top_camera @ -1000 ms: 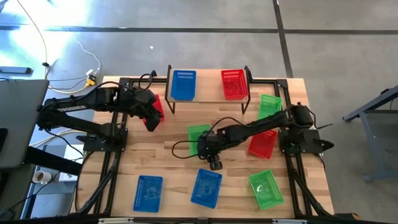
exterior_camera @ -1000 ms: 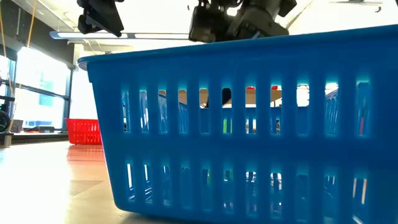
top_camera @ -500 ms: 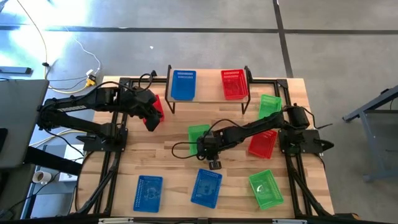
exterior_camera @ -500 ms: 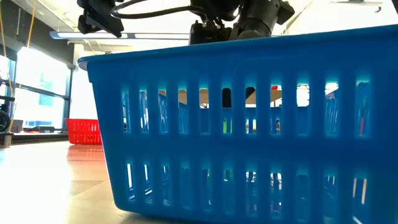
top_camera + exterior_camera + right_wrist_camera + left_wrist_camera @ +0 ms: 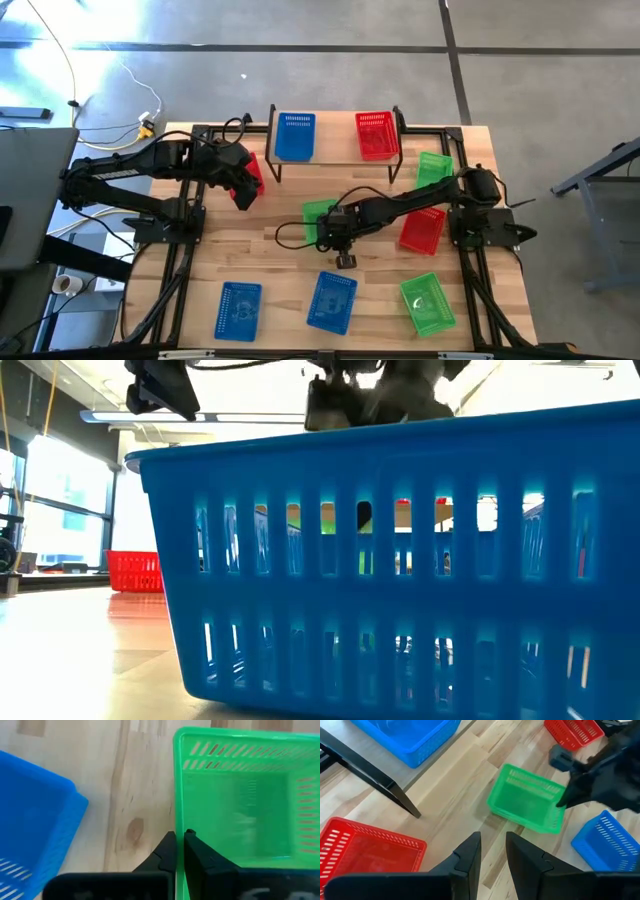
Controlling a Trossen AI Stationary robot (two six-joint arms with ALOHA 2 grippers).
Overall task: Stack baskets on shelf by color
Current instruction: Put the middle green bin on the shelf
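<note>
A light wooden table [image 5: 280,290] is seen from above, with the shelf [image 5: 335,150] at upper centre bearing one blue basket [image 5: 294,136] and one red basket [image 5: 375,134]. At centre, the right gripper [image 5: 337,237] is clenched on the rim of a green basket [image 5: 317,213]; the left gripper [image 5: 243,196] is held at upper left over another red basket [image 5: 254,170]. In the low view, a blue basket wall [image 5: 400,560] fills the frame. In the left wrist view, the fingers [image 5: 470,855] are seen slightly parted, grasping nothing. In the right wrist view, the fingers [image 5: 192,845] are closed on the green wall [image 5: 178,795].
</note>
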